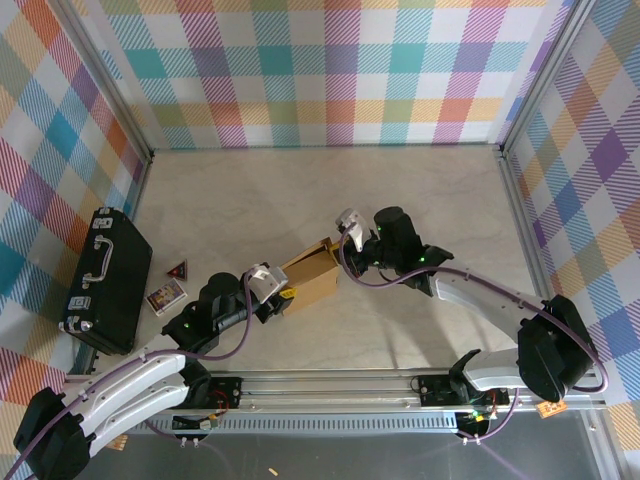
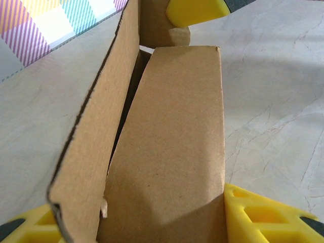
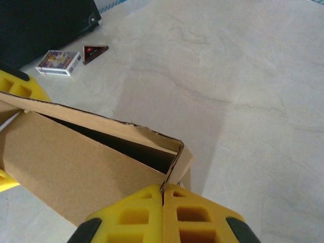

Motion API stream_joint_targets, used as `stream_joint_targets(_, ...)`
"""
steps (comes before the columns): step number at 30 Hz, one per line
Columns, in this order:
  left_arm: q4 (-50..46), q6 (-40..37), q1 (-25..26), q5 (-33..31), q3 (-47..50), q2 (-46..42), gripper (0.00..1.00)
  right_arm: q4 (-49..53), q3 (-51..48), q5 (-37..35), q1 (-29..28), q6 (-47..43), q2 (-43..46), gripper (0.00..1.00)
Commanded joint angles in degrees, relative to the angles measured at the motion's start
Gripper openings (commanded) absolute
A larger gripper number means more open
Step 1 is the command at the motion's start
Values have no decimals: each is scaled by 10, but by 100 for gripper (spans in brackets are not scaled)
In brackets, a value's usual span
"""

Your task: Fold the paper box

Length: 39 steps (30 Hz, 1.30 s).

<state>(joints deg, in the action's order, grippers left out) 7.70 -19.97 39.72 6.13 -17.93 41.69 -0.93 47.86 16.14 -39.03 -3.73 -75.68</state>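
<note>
Left gripper (image 1: 285, 298) clamps the paper box's (image 1: 312, 278) lower-left end between half-spread fingers, while the right gripper (image 1: 338, 248) pinches tight on its upper-right corner. The box sits mid-frame, its long axis running lower left to upper right. A black hard case (image 1: 105, 280), a small card pack (image 1: 165, 293) and a red triangle (image 1: 178, 268) lie close together at left.

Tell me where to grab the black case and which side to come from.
Take the handle on the black case, coming down from above with the jaws across its bar. It stands proud of the upward face, while the body looks too broad to span.
</note>
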Motion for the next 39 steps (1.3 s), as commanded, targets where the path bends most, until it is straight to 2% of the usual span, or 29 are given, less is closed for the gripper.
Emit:
stream_joint_targets(1, 2, 11, 2, -30, -2, -6, 37, 57, -41, 64, -17, 55, -23, 0)
stream_joint_targets(3, 5, 12, 3, -31, -1, -6, 37, 60, -43, 66, -25, 48, -27, 0)
stream_joint_targets(11, 4, 12, 2, -40, 2, -8, 37, 66, -64, 1, -26, 25, -11, 0)
stream_joint_targets(13, 8, 11, 2, -39, 3, -7, 37, 59, -57, 1, -27, 26, 4, 3)
stream_joint_targets(14, 9, 11, 2, -39, 2, -6, 37, 56, -51, -2, -26, 26, 12, 10)
stream_joint_targets(15, 10, 12, 3, -38, 1, -4, 37, 56, -44, -12, -26, 27, 21, 22)
stream_joint_targets(17, 10, 11, 2, -36, -2, -4, 36, 59, -28, -31, -26, 28, 37, 31)
stream_joint_targets(20, 9, 11, 2, -35, -2, -5, 36, 74, -5, -63, -26, 39, 61, 54)
stream_joint_targets(24, 4, 7, 3, -32, 0, -12, 36, 75, -11, -76, -22, 48, 103, 70)
stream_joint_targets(28, 5, -2, 2, -33, -1, -15, 35, 69, -7, -53, -15, -14, 122, 77)
stream_joint_targets(30, 7, -10, 3, -27, -2, -12, 35, 70, 20, -77, -7, -36, 108, 86)
stream_joint_targets(32, 5, -16, 2, -21, -2, -10, 34, 103, 79, -61, 20, -24, 68, 86)
stream_joint_targets(36, -2, -21, 2, -18, -2, -9, 33, 210, 227, 31, 43, 4, -49, 76)
stream_joint_targets(39, -5, -21, 2, -21, -4, -8, 33, 342, 362, 24, 42, 39, -143, 72)
